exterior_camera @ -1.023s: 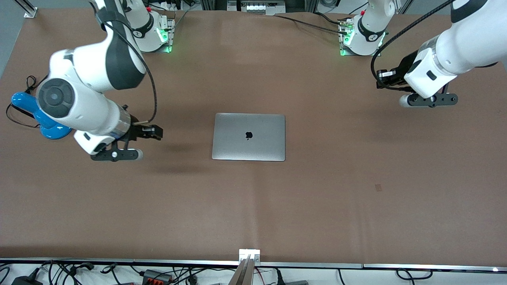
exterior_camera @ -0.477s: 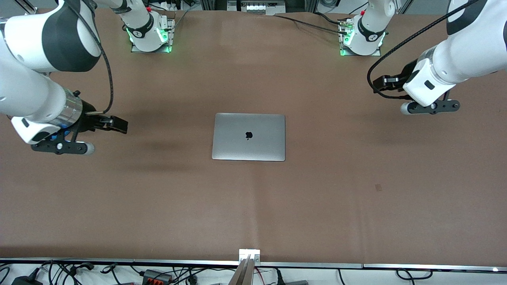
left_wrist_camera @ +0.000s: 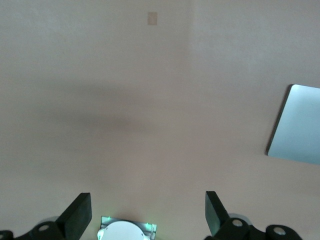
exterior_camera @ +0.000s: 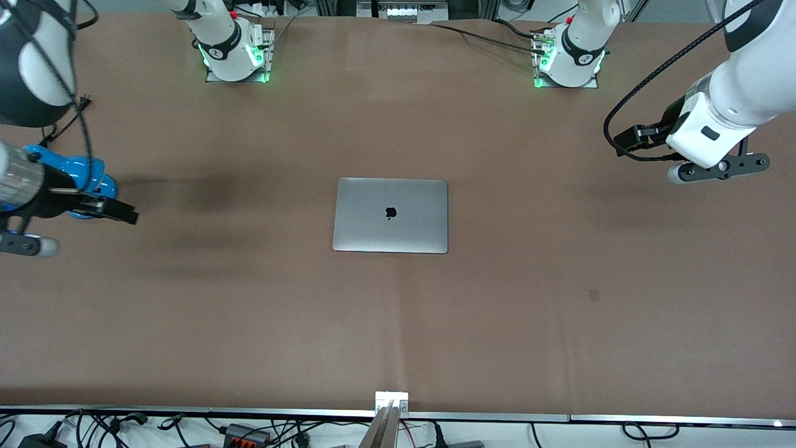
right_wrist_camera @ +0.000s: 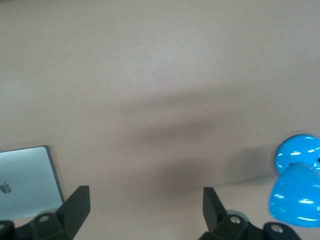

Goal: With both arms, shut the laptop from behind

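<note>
The space-grey laptop [exterior_camera: 390,215] lies shut and flat in the middle of the brown table, its lid with the black apple logo facing up. One end of it shows in the left wrist view [left_wrist_camera: 298,131] and one in the right wrist view [right_wrist_camera: 26,181]. My left gripper [exterior_camera: 721,168] hangs over bare table toward the left arm's end, well apart from the laptop, open and empty [left_wrist_camera: 148,212]. My right gripper [exterior_camera: 22,244] is over the table at the right arm's end, open and empty [right_wrist_camera: 145,207].
A glossy blue object [exterior_camera: 81,180] lies on the table beside my right gripper and shows in the right wrist view [right_wrist_camera: 296,184]. The arm bases [exterior_camera: 235,53] [exterior_camera: 569,59] stand farthest from the front camera. A small dark mark [exterior_camera: 594,295] is on the table cover.
Both arms have swung outward, away from the laptop: the right arm far toward its end of the table, the left arm a little toward its end. The laptop has not moved.
</note>
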